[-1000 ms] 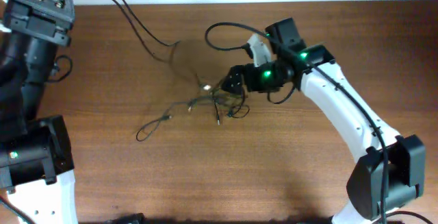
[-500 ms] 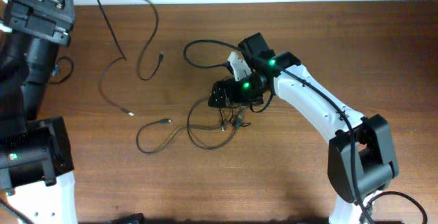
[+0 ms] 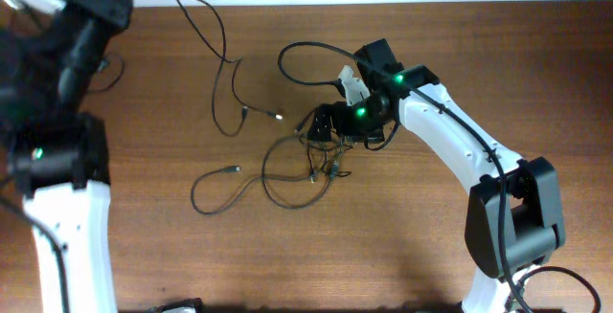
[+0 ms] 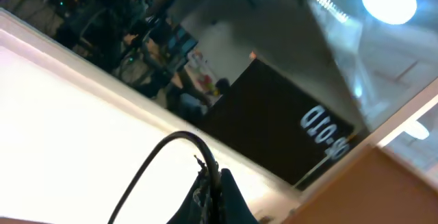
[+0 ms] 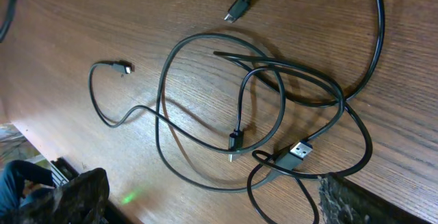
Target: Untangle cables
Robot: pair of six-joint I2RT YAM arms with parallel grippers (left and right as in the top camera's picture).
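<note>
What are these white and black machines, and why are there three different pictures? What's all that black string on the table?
They are two robot arms, each ending in a two-finger claw. One picture looks down from above the wooden table. The other two come from little cameras on the arms' wrists. The black strings are thin cables, tangled in loops on the table. The left claw is up high and pinched shut on one cable, so its camera sees the room. The right claw is wide open over the tangle, holding nothing.

overhead evenly lit, left arm motion-blurred. cables [image 5: 299, 150] cast soft shadows on the counter [image 5: 102, 18]. left wrist view: lamp [image 4: 389, 0] glare at 1 o'clock, washed-out white band.
</note>
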